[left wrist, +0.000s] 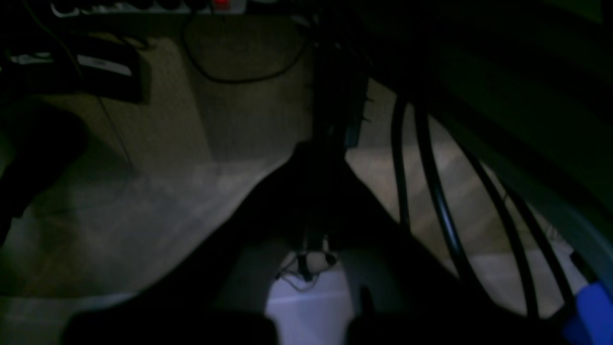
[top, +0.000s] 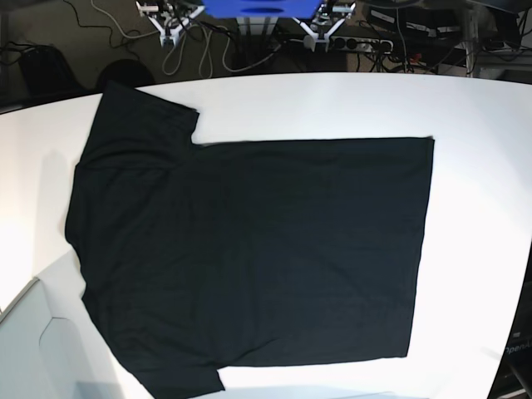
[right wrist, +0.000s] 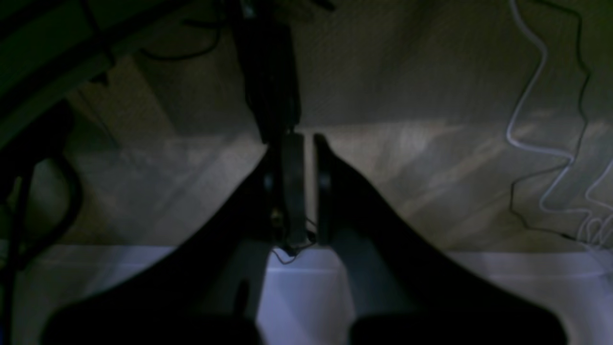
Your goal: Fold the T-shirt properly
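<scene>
Left wrist view shows you the left hand (left wrist: 313,158), dark prongs pressed together over carpeted floor. Right wrist view: the right hand (right wrist: 306,143) likewise closed, holding nothing. Base view: the T-shirt (top: 249,249), plain matte black, lies flat on the smooth white tabletop (top: 474,108).

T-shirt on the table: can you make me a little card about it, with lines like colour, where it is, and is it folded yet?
thing: T-shirt
colour: black, no print showing
where: spread flat on the white table
sleeves: both toward the base view's left side
folded: not yet
left gripper: shut, holds nothing, off the shirt
right gripper: shut, holds nothing, off the shirt
</scene>
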Robot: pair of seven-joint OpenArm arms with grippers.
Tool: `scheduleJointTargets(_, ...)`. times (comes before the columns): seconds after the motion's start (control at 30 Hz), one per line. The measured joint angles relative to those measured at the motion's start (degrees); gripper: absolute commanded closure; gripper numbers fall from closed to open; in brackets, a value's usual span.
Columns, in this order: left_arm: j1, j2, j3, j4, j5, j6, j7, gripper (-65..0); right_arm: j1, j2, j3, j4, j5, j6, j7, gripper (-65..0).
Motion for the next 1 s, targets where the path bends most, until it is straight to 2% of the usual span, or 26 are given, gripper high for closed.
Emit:
scheduleJointTargets(0.17,4.26,-0.83,0.02,6.54,-0.79,-0.04,-0.68,0.0,-8.22,1.11,-0.07,11.85,-0.04,0.02,-0.50,-0.1)
scheduleJointTargets(0.23,5.40,-1.49,0.09,8.20,0.87,-0.07,0.90,0.0,-10.86,1.49,-0.20,15.93,0.00,0.00,-0.48,-0.1)
scheduleJointTargets(0.43,11.76,-2.78,0.13,14.80,0.57,-0.04,1.64,0.0,-18.86,2.97,-0.13,27.45,0.02,0.04,-0.61,-0.1)
scheduleJointTargets(0.6,17.22,-3.52,0.09,25.86,0.50,0.02,1.20,0.0,-25.68,4.98,-0.04,38.84,-0.15,0.04,-0.90,-0.1)
scheduleJointTargets(0.73,21.99,-4.98,0.15,33.51,0.50,0.04,1.49,0.0,-30.36,5.42,0.02,47.32,-0.07,0.02,-0.83,-0.1)
scheduleJointTargets(0.87,27.47,-5.44,0.02,41.20,0.57,0.15,1.79,0.0,-35.54,7.80,0.09,56.26,-0.13,0.44,-0.90,-0.1)
scheduleJointTargets(1.0,31.78,-4.81,-3.48,49.00,0.46,-0.24,1.25,0.0,-39.54,8.79,-0.11,63.91,0.00,0.46,-0.87,-0.1)
